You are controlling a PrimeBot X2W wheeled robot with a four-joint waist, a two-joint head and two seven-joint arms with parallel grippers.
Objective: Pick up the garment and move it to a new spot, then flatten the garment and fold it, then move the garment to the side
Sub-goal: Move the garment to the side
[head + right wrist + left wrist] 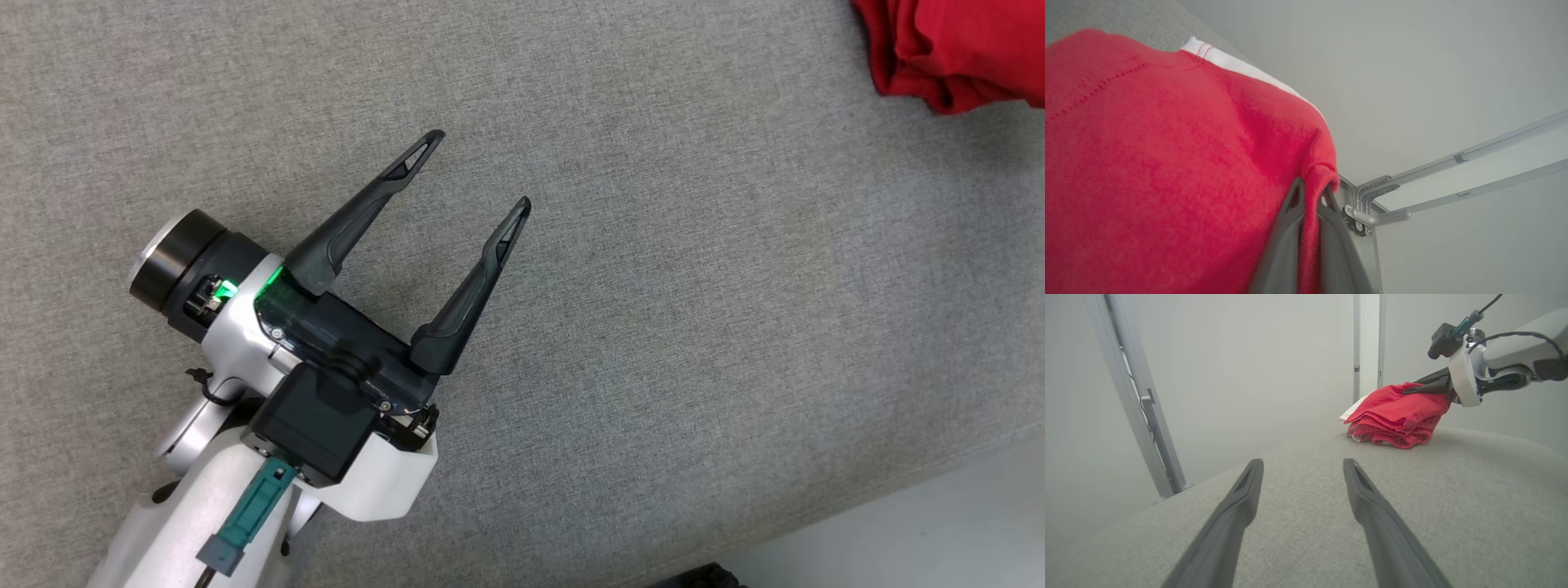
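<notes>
Grey woven upholstered surface [694, 327]: largely bare, bounded by pale floor at the lower right of the head view. Red knitted garment [1396, 414]: sits at the far right corner of that surface, well apart from the left arm, bunched in several stacked layers, its lowest layers touching the fabric. It lies in no container and rests directly on the upholstery. Left gripper [480, 169]: jaws spread wide, holding nothing, over bare upholstery and pointing toward the garment. Right gripper [1312, 192]: both dark fingers are pinched tight on a fold at the garment's upper edge (the cloth passes between them in the right wrist view). A white strip with red stitching [1241, 65] shows at the garment's far edge; whether it is trim or lining cannot be told. Assessment: the layering suggests flattening and folding are done, and the position near the corner suggests the move to the side is nearly complete. Outstanding: release by the right gripper and withdrawal.
</notes>
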